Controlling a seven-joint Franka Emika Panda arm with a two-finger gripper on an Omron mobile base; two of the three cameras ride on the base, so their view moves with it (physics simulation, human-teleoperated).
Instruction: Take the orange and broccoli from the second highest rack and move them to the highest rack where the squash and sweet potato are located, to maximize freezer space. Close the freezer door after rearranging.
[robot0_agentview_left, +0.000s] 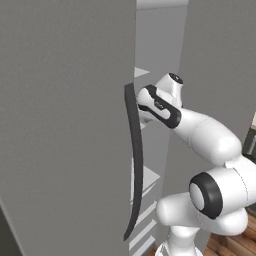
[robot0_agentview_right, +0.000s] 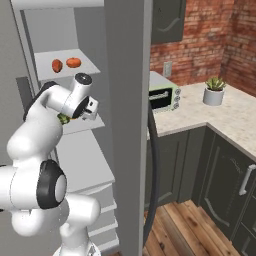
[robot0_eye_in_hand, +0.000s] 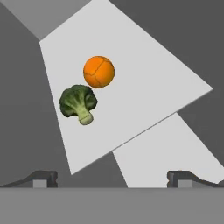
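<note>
- Looming closest in the left base view, freezer door (robot0_agentview_left: 65, 125) stands swung open, its dark handle (robot0_agentview_left: 135, 160) just beside the gripper
- Right base view: squash (robot0_agentview_right: 73, 62) and sweet potato (robot0_agentview_right: 57, 65) up above the gripper
- Hand view: gripper (robot0_eye_in_hand: 112, 178) wide open, empty; broccoli (robot0_eye_in_hand: 78, 103) touching orange (robot0_eye_in_hand: 99, 71) ahead on the rack (robot0_eye_in_hand: 144, 92)

orange (robot0_eye_in_hand: 99, 71) round | broccoli (robot0_eye_in_hand: 78, 103) just beside | same rack (robot0_eye_in_hand: 153, 78)

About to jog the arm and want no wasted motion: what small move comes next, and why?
Probably ease the gripper forward and down toward the broccoli. Its fingers stand wide apart and empty, and the broccoli lies nearer than the orange on the rack, with both still short of the fingertips.
</note>
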